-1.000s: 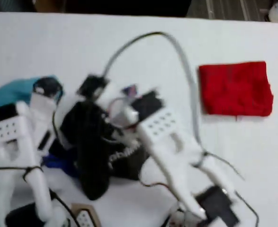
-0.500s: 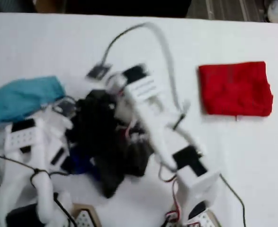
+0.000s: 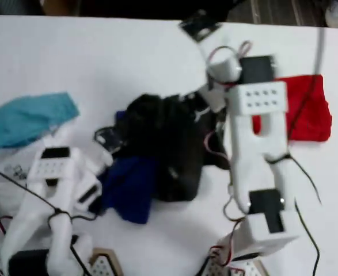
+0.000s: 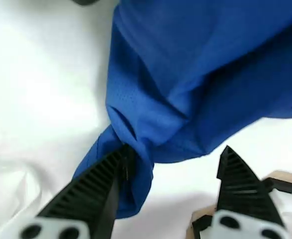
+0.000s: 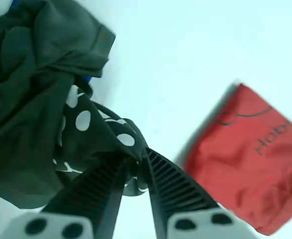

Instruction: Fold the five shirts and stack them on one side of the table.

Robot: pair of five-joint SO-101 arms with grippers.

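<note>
Pinching the spotted black shirt [image 5: 98, 132], the right claw [image 5: 136, 167] is clamped tight on it, with a folded red shirt [image 5: 245, 149] lying just beyond on the bench [image 5: 185, 50]. The left claw [image 4: 175, 152] gapes wide, blue shirt [image 4: 200, 74] bunched against one finger, teal shirt [image 3: 25, 121] off to its side.

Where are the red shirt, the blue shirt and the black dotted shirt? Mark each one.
red shirt [image 3: 312, 118]: high view, its right half.
blue shirt [image 4: 195, 64]: left wrist view, middle of the cloth.
black dotted shirt [image 5: 101, 132]: right wrist view, its dotted fold.
</note>
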